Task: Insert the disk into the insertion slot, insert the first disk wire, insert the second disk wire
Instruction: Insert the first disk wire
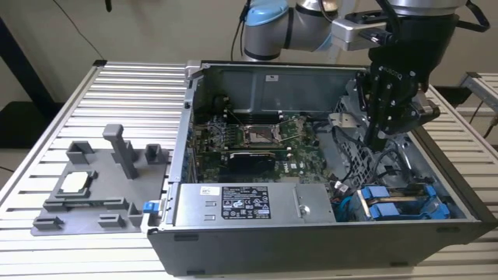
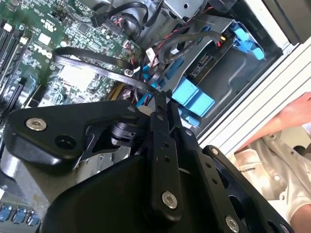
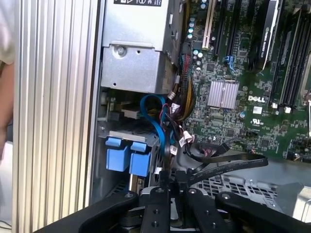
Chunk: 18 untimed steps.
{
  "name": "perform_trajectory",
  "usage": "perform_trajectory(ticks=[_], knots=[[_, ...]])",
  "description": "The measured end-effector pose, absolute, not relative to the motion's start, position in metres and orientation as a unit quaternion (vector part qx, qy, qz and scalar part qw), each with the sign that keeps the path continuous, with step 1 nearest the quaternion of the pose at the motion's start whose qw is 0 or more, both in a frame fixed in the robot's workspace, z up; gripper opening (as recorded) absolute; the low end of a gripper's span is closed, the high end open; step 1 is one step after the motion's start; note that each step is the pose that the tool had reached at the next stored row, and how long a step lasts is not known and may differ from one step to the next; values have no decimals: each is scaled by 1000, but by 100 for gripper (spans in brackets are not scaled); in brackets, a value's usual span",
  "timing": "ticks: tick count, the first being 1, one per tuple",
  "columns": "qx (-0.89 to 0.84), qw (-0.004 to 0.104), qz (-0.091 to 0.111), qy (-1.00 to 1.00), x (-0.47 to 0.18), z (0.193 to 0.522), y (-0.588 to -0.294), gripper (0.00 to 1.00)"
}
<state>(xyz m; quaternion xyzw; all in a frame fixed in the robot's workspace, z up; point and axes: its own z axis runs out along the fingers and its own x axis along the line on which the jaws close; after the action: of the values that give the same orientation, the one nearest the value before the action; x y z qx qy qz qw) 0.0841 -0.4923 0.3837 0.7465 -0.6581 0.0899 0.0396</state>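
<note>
Nearest: end effector (image 3: 172,180) is held above tangled wires (image 3: 171,133) in the first wrist view, most likely gripping something | disk (image 1: 404,207) appears seated in insertion slot (image 1: 354,205), exterior view's lower right | wire step judged in hand | fine connector alignment is called for

A plain cream wall (image 1: 155,29) backs a ribbed aluminium table (image 1: 132,93) under soft, even light. A second slatted table (image 1: 486,96) stands at the exterior view's right. At its far left is a dark shape (image 1: 20,116), possibly a chair, above pale floor (image 1: 9,160).
</note>
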Motion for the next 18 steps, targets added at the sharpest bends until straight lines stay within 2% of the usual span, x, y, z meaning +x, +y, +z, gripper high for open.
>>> perform_trajectory(ticks=[11,18], knots=[[746,41,91,-658,84,384,-494,16],[747,42,88,-658,86,383,-515,16]])
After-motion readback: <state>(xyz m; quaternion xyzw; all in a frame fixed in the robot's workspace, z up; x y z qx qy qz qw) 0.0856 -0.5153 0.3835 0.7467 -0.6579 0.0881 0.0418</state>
